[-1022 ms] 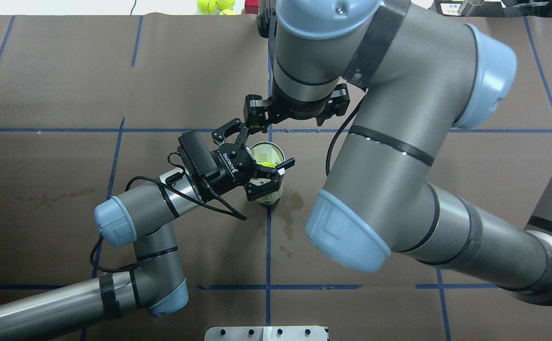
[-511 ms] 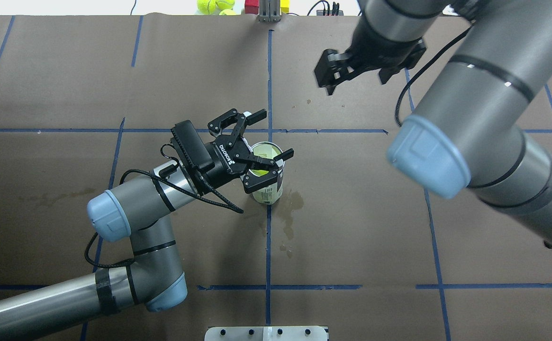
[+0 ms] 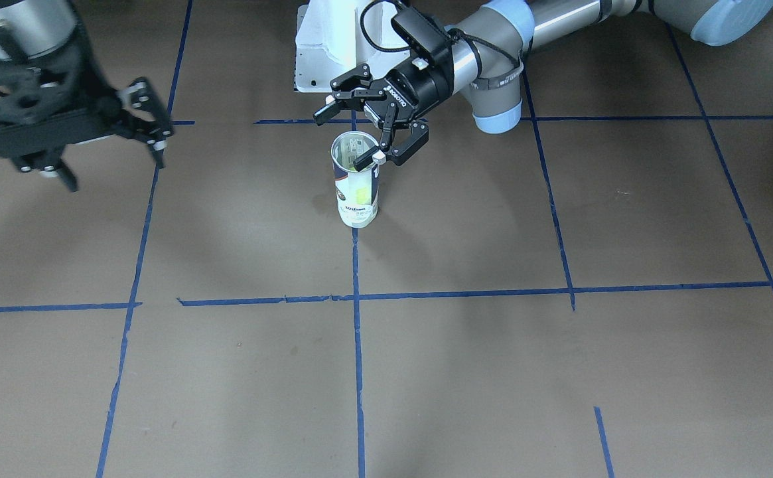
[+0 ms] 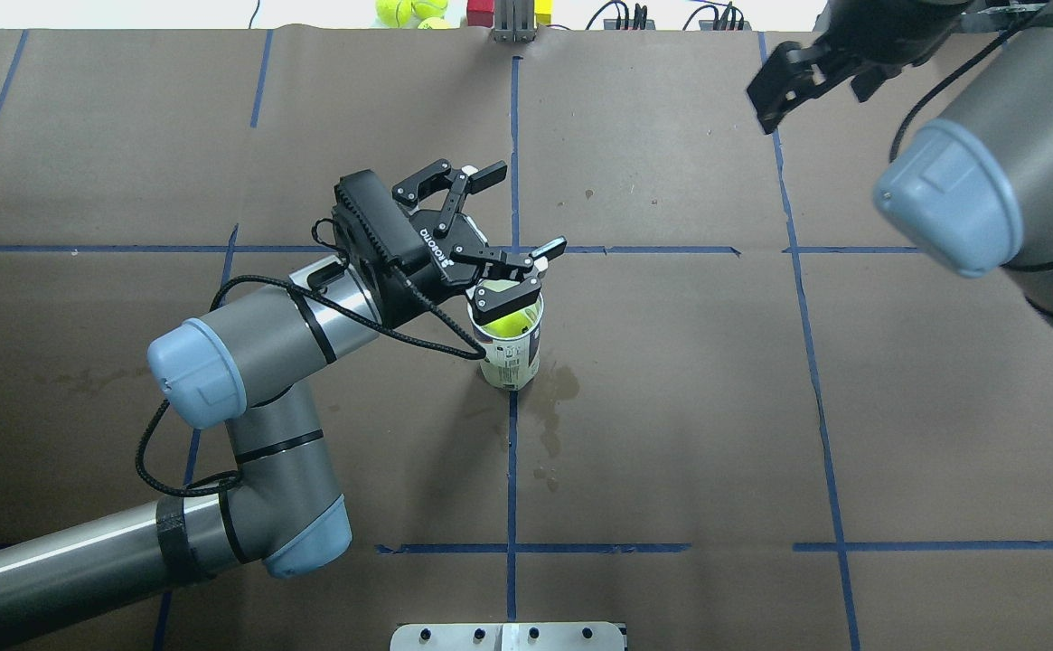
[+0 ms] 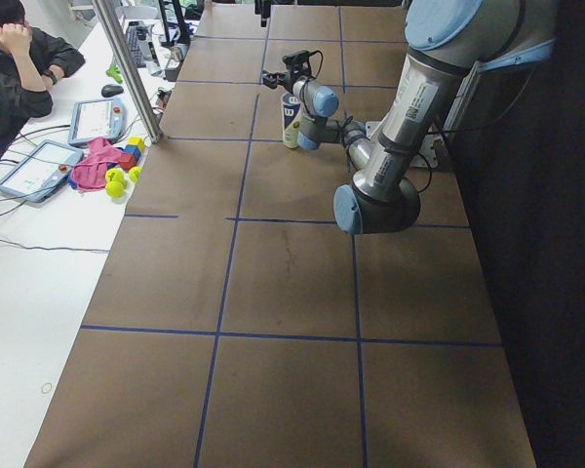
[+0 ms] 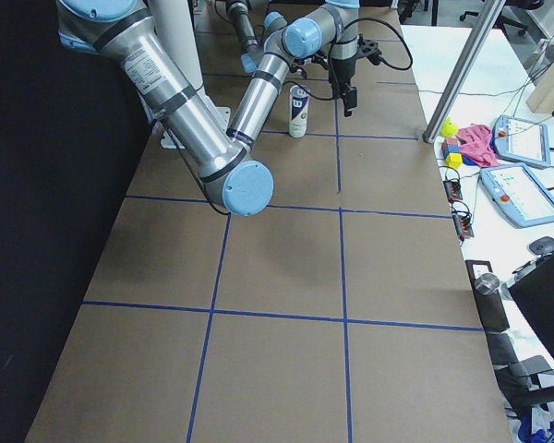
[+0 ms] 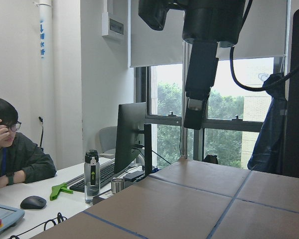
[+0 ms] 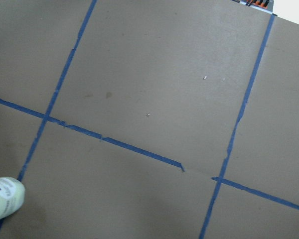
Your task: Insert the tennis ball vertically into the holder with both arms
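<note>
Currently the holder (image 4: 510, 348) is standing upright near the middle of the worktop (image 4: 671, 407), its long axis vertical and its open metal rim facing up. One tennis ball (image 4: 508, 321) is sitting inside it, showing through the mouth, so the insertion is judged complete. The left claw (image 4: 522, 208) is hovering just beside the rim on the holder's far-left side with its jaws spread wide and grasping nothing. Its nearer finger is overlapping the rim, and contact cannot be confirmed. The right claw (image 3: 113, 166) is hanging well apart, high over the far right of the worktop, likewise released and empty. The left arm is therefore the nearer one, and any retreat is judged to call for clearing the rim without tipping the holder. Count: one holder, one inserted ball, two claws, and a small cluster of spare balls (image 4: 408, 11) beyond the worktop's far edge.
</note>
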You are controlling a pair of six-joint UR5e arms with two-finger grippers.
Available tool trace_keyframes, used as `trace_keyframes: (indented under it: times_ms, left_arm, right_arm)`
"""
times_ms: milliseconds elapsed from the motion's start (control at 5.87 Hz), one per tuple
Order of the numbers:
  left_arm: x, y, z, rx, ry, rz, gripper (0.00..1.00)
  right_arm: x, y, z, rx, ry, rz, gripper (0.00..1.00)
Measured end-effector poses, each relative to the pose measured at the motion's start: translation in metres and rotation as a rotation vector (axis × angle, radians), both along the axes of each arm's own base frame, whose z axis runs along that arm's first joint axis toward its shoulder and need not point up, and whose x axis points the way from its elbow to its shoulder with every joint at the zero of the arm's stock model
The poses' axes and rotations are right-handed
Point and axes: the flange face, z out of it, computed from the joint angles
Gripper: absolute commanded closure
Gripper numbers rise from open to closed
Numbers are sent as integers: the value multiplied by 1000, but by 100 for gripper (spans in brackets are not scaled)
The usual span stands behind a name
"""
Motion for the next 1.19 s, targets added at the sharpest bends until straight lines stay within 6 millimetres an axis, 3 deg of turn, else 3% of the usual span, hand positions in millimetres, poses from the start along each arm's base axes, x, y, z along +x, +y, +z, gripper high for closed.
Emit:
trace_keyframes:
  times_ms: [511,1022,1193]
  left_arm:
    - [-35,-39,-24,-144,-287,-64,0]
    - [-98,-116,1,-243,-618,4,0]
    - [-121,-139,23,-290,-724,3,0]
  right_arm:
    - [127,-15,116,61,44,-143,0]
    - [249,24,230,58,7,-188,0]
    - [270,40,260,37,3,-187,0]
